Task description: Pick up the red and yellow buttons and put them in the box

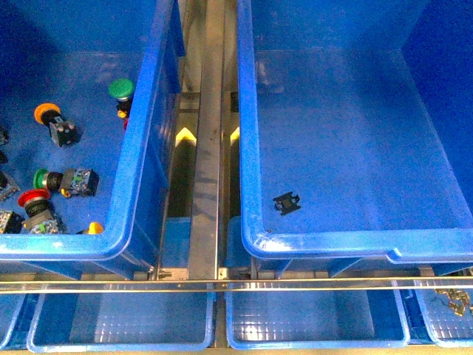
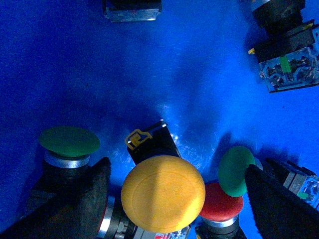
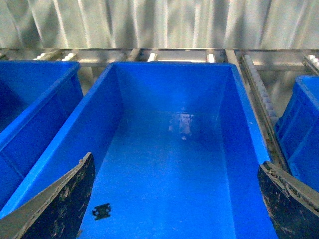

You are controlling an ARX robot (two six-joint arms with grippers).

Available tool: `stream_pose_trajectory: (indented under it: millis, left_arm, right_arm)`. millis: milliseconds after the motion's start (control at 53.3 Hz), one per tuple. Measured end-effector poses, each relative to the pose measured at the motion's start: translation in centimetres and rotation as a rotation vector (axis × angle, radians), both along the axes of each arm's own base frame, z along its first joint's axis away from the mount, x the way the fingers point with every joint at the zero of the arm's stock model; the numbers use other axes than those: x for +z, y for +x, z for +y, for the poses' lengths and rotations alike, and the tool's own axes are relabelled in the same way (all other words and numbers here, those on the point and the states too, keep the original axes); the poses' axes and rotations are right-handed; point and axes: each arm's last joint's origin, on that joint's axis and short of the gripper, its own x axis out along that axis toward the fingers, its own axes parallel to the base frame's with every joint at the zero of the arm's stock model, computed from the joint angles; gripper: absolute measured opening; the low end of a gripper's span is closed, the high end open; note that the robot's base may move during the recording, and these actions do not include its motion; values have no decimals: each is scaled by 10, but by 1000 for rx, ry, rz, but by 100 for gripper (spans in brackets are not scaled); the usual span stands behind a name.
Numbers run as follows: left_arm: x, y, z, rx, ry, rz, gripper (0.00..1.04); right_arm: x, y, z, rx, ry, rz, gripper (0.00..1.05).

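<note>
Well, my left gripper (image 2: pixel 175 169) was spread wide, the yellow button (image 2: pixel 163 194) between its jaws, the red button (image 2: pixel 222 203) just beside

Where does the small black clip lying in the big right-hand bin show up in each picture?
Front view: black clip on the floor of the right bin, near its front rim.
Left wrist view: not in it.
Right wrist view: clip on the same floor, beside a side wall.
Shared landmark: that bin.
</note>
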Motion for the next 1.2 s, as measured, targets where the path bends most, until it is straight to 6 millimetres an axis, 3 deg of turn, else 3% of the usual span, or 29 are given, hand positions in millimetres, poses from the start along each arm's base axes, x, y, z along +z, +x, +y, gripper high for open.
stream_pose_trajectory:
  millis: [169, 506, 731, 919, 1087, 1200]
  left_arm:
    - [-1, 0, 1, 0, -6, 0, 37]
    - [9, -4, 7, 11, -91, -42, 35]
    - [62, -27, 17, 77, -259, -134, 35]
    - [89, -58, 14, 114, -480, -121, 35]
    - [117, -82, -4, 89, -666, -119, 35]
    - [146, -90, -30, 1, -777, -163, 35]
  right_arm:
    - [0, 0, 0, 0, 0, 0, 98]
    - [0, 0, 0, 0, 0, 0, 98]
    - [0, 0, 0, 0, 0, 0, 98]
    - [0, 0, 0, 0, 0, 0, 98]
    - [0, 0, 0, 0, 0, 0, 98]
    - [0, 0, 0, 0, 0, 0, 98]
